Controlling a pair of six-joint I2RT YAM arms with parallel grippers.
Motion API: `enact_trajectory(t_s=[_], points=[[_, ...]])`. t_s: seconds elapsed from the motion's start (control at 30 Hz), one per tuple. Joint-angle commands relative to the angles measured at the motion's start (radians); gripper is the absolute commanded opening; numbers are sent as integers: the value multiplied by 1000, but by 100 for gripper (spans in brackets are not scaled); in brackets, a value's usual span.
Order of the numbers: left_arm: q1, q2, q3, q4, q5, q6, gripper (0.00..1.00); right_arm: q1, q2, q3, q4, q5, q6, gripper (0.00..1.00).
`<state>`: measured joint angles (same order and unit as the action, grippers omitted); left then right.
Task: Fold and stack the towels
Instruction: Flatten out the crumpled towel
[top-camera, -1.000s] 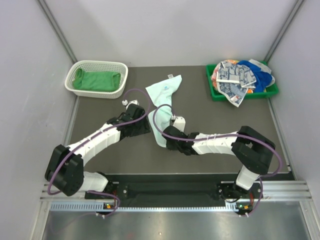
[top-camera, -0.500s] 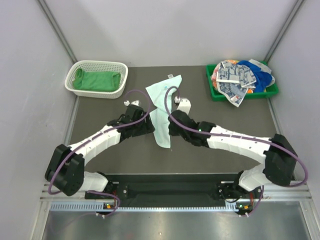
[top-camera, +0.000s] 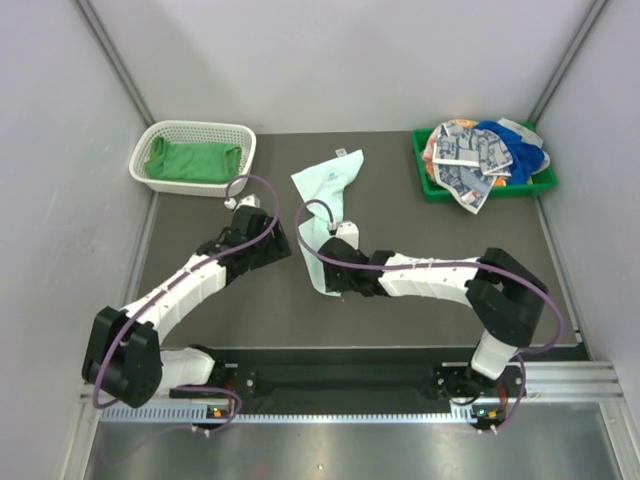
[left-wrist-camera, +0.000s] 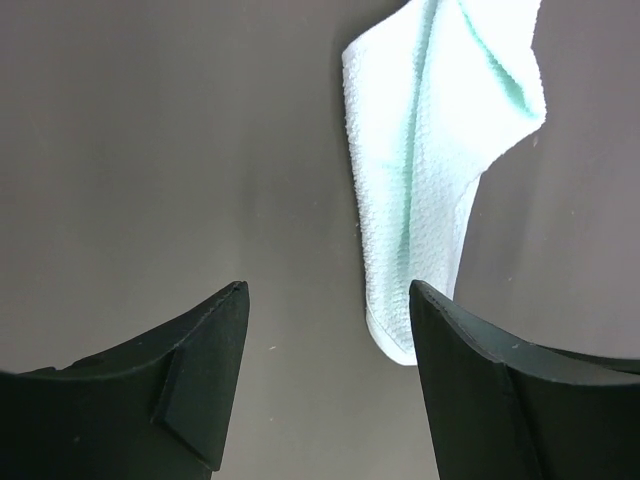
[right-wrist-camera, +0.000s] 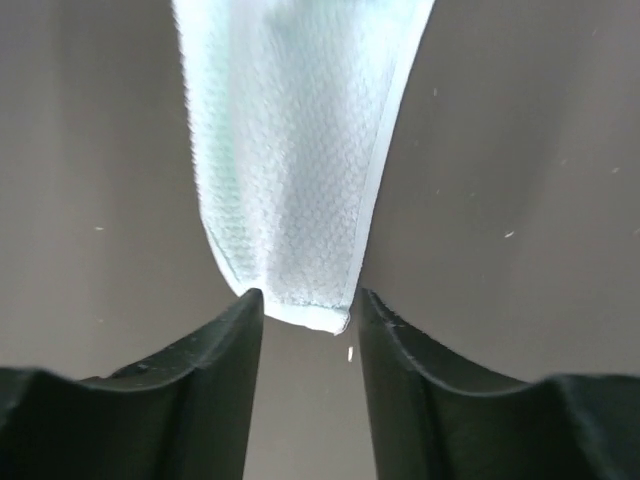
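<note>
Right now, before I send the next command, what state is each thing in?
pale mint towel, unfolded, lying rumpled lengthwise
bright green towel, lying in the white mesh basket
other towels, heaped unfolded in the green tray
left end effector, open, empty
right end effector, open, straddling the mint towel's near tip

white basket (top-camera: 195, 127) far left | green tray (top-camera: 520, 187) far right

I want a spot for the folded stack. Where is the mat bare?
Bare mat lies between the mint towel and the green tray, and between that tray and the right arm. The middle is crowded: the left arm also sits beside the towel.
</note>
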<state>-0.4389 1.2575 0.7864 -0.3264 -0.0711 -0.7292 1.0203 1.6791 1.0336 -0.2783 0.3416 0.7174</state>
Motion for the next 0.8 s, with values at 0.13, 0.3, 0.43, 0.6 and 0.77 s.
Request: enact_trajectory(t_s=[0.13, 0.3, 0.43, 0.6, 0.77], points=[[9, -27, -12, -8, 30, 24, 70, 32, 68, 23, 22, 34, 30, 49], [14, -26, -24, 1, 40, 27, 69, 53, 108, 26, -4, 79, 53, 45], [14, -23, -29, 10, 53, 25, 69, 58, 134, 32, -15, 83, 60, 31], [14, -17, -50, 62, 117, 30, 72, 44, 38, 49, -77, 116, 30, 2], [14, 5, -87, 150, 228, 16, 75, 2, -117, 144, -156, 122, -53, 0]])
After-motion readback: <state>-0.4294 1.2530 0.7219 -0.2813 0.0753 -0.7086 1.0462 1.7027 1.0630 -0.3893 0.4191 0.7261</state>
